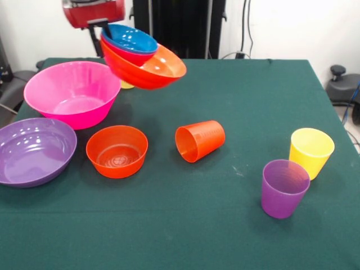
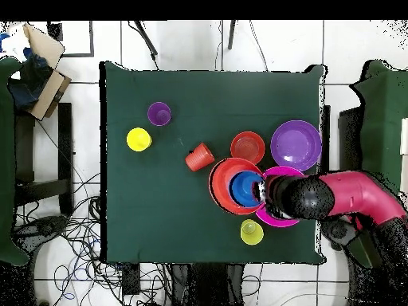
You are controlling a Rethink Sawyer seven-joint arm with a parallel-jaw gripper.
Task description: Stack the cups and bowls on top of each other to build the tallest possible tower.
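Observation:
My gripper (image 1: 102, 35) is shut on the rim of a lifted, tilted stack: the wide orange bowl (image 1: 152, 70) with the magenta bowl (image 1: 128, 55) and blue bowl (image 1: 132, 38) nested inside. The stack hangs beside the big pink bowl (image 1: 70, 93). The overhead view shows the gripper (image 2: 263, 194) at the stack's edge, over the pink bowl (image 2: 280, 218). The purple bowl (image 1: 34, 149) and small orange bowl (image 1: 117, 151) sit upright in front. The orange cup (image 1: 199, 140) lies on its side. One yellow cup (image 1: 311, 152) and the purple cup (image 1: 284, 187) stand upright. The second yellow cup (image 2: 252, 232) is mostly hidden in the front view.
The green table cloth (image 1: 242, 95) covers the table. A cardboard box (image 2: 44, 60) and chairs stand off the table's side, with cables on the floor around it.

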